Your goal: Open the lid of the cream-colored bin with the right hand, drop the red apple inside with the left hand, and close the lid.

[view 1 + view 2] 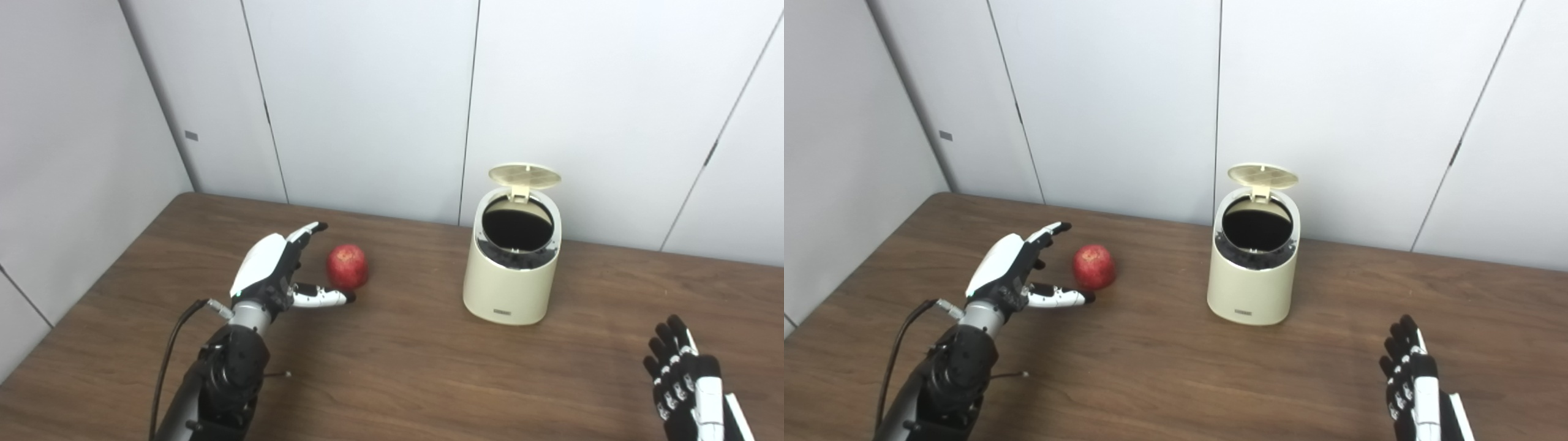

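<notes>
The cream-colored bin stands upright on the wooden table, toward the back near the wall. Its lid is already tipped up on its rear hinge, and the dark round mouth is exposed, so the opening step looks done.

The red apple sits on the table to the left of the bin, well apart from it and not yet lifted. The left hand is just beside the apple with its fingers spread, the thumb reaching along the table in front of the fruit and the other fingers pointing back and up beside its left side. It has not closed on the apple; whether any fingertip touches the skin cannot be told.

The right hand hovers low near the front right corner of the table, well away from the bin, fingers apart and holding nothing.

By my reading, what remains is grasping the apple, carrying it over the open mouth, releasing it, and then shutting the lid.
</notes>
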